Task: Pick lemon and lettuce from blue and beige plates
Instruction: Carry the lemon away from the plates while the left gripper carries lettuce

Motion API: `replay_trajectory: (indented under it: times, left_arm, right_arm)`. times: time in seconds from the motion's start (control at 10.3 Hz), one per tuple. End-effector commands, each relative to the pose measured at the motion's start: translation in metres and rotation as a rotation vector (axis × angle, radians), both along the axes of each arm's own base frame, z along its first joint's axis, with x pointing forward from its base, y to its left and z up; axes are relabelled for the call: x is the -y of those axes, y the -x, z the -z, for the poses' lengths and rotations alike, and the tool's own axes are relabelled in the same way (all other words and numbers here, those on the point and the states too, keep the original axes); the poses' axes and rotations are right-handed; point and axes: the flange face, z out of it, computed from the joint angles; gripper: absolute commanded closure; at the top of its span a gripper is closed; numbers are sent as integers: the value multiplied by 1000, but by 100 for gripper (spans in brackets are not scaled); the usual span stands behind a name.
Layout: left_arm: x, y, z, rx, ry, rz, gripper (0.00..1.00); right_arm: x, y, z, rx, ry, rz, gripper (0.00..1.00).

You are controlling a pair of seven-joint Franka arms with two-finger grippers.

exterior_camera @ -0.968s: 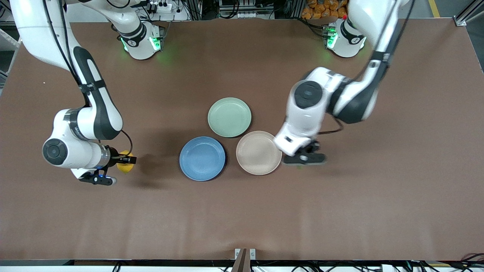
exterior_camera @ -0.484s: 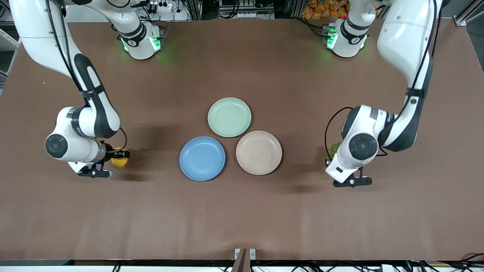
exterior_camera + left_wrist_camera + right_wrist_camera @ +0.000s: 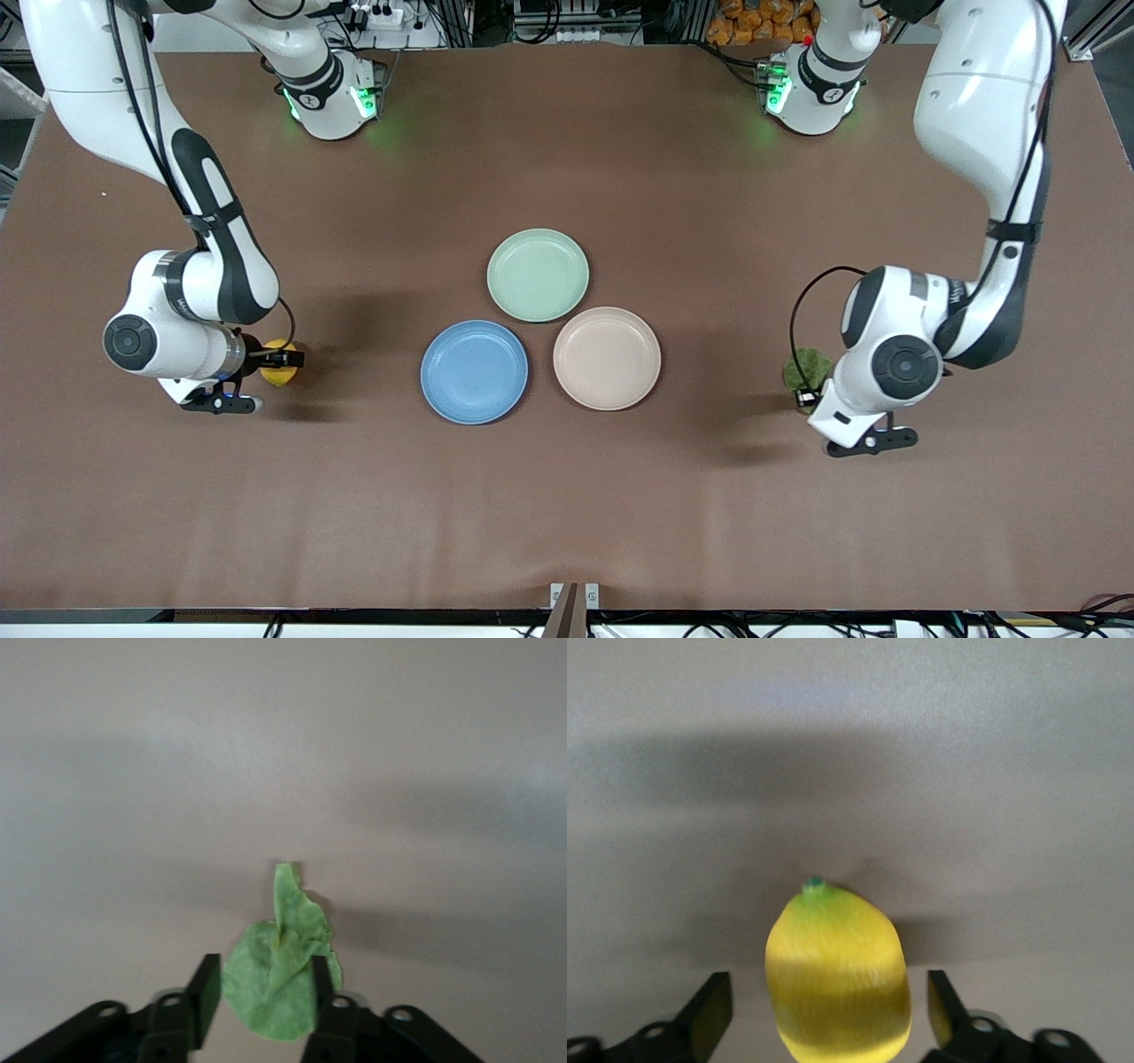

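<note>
Since the earlier frames we saw the left arm swing away from the beige plate point(image 3: 607, 358) toward its own end of the table, carrying the lettuce point(image 3: 805, 369); the right arm barely shifted and the lemon point(image 3: 278, 364) went with it. Landmark: the blue plate point(image 3: 474, 371). All three plates sat bare, the mint-green plate point(image 3: 538, 275) farther from the front camera than the blue one, the beige one beside the blue one toward the left arm's end. The right gripper point(image 3: 276, 361) was well apart from the blue plate toward the right arm's end. In the right wrist view the fingers point(image 3: 709, 1014) stood wide with clear gaps either side of the lemon point(image 3: 837, 974), so we judged it released or about to be; the lemon's long axis ran straight out along the gripper's line, green tip away from the wrist. The left gripper point(image 3: 804, 390) was well apart from the blue plate toward the left arm's end. In the left wrist view the fingers point(image 3: 206, 988) were narrow; one pressed the lettuce point(image 3: 279, 974), the other showed a sliver of gap, so we couldn't tell whether it gripped. The stem tail pointed away from the wrist. Both picks looked done; what's left hinged on each item lying directly between its own fingers, so each arm could back straight off.
</note>
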Motion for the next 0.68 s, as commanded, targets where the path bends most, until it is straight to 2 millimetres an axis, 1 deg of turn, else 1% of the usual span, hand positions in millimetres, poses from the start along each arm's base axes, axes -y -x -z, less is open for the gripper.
replay_trajectory:
  times: [0.0,0.1,0.19,0.29,0.39,0.48,0.58]
  left_arm:
    - [5,14,-105,60,6,6,0]
    - [10,22,-142,48,-4,1,0]
    - [12,33,-178,53,-7,0,0]
    - [13,46,-222,108,4,1,0]
    - [12,57,-255,153,21,-2,0]
    - [12,70,-279,167,34,-5,0]
    - [12,81,-291,152,27,-8,0]
  right_arm:
    - [-9,-23,-79,-33,-28,-9,0]
    - [-8,-32,-112,-81,-33,-8,0]
    - [-8,-35,-155,-83,-34,-11,0]
    - [-3,-27,-203,-49,-36,-6,0]
    - [1,-13,-247,-23,-44,-1,0]
    - [3,-2,-279,-2,-39,-4,0]
    - [5,9,-311,43,-43,-12,0]
